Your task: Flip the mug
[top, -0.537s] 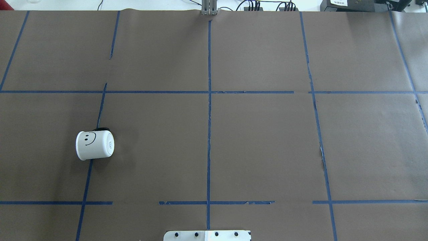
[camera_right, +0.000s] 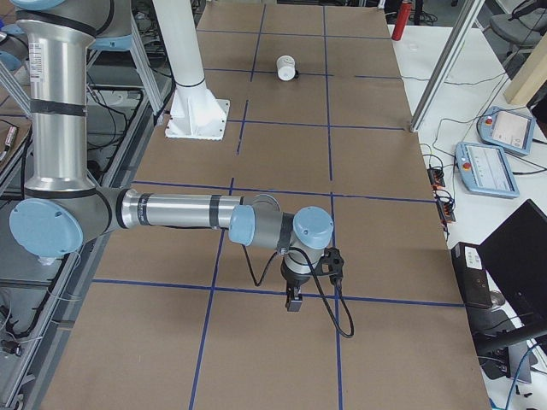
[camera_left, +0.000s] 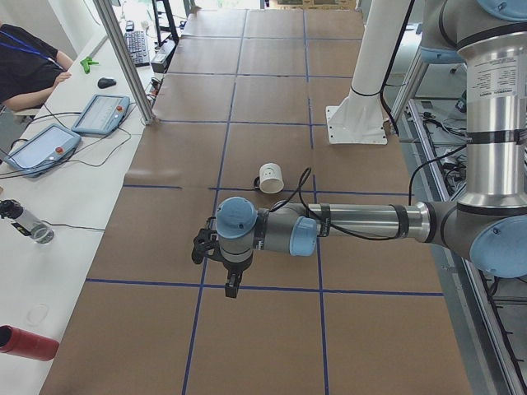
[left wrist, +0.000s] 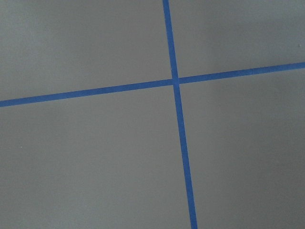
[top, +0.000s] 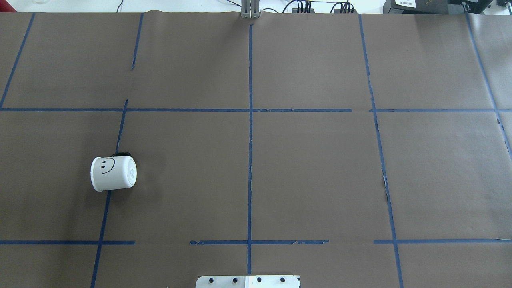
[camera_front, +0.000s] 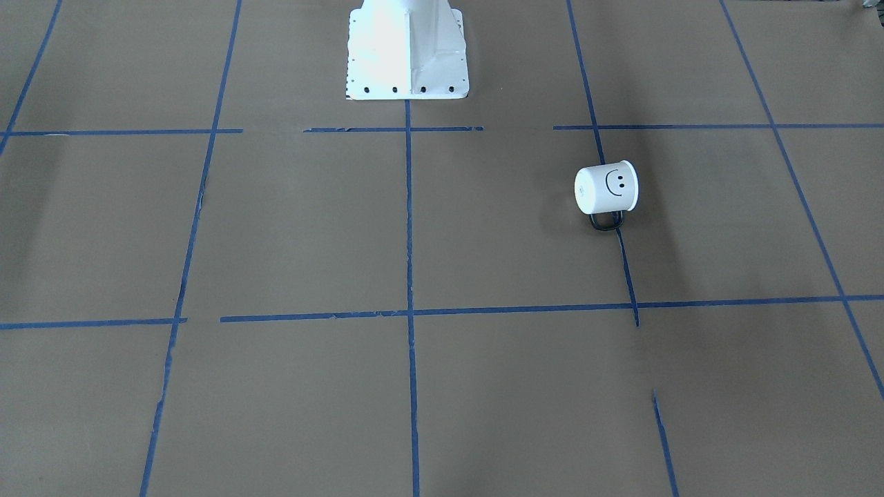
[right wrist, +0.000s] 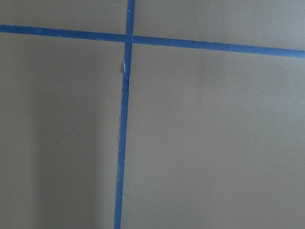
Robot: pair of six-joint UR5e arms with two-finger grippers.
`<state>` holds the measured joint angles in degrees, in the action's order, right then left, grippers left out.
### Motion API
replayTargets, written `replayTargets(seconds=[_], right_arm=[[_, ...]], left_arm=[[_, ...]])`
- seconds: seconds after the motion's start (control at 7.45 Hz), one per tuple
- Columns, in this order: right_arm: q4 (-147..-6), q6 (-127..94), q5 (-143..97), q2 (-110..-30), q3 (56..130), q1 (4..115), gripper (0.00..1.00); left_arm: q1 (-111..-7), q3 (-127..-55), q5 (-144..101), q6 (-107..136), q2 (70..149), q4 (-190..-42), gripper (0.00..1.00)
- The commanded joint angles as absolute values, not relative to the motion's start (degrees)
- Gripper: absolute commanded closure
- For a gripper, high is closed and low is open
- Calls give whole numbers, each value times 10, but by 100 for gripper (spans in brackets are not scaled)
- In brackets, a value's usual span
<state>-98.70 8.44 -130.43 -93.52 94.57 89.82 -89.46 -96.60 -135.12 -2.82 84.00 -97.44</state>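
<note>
One mug lies on its side on the brown paper that covers the table, in the robot's left half and about midway between the near and far edges. Its long axis runs across the table, from the robot's left to its right. The mouth points toward the robot's left end; the exterior left view looks straight into the pale inside. The flat bottom faces the middle of the table. The smiley face is turned up, tipped sideways with the mug. The black handle sticks out on the side away from the robot, low against the paper. The mug rests across a strip of blue tape that runs from near to far.

Both arms show only in the side views. The left gripper points down over the paper near a tape crossing, well apart from the mug and touching nothing that shows. The right gripper points down over the other end of the table, far from the mug. I cannot tell how far either one is spread; the wrist views show only paper and tape.
</note>
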Motion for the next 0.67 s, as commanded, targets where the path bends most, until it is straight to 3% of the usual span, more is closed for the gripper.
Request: replayTargets(seconds=[0.0,0.27,0.54], right_arm=[[-987,84,-1304,-935,946,898,0],[-987,84,-1304,-935,946,898,0],[-987,84,-1304,-935,946,898,0]], left_arm=[[-882,-998,-1352,-27,848,-973,0],[-848,-1000,-1352,3,849,-1008,0],[-770,-998,-1351,221,846,-1136,0]])
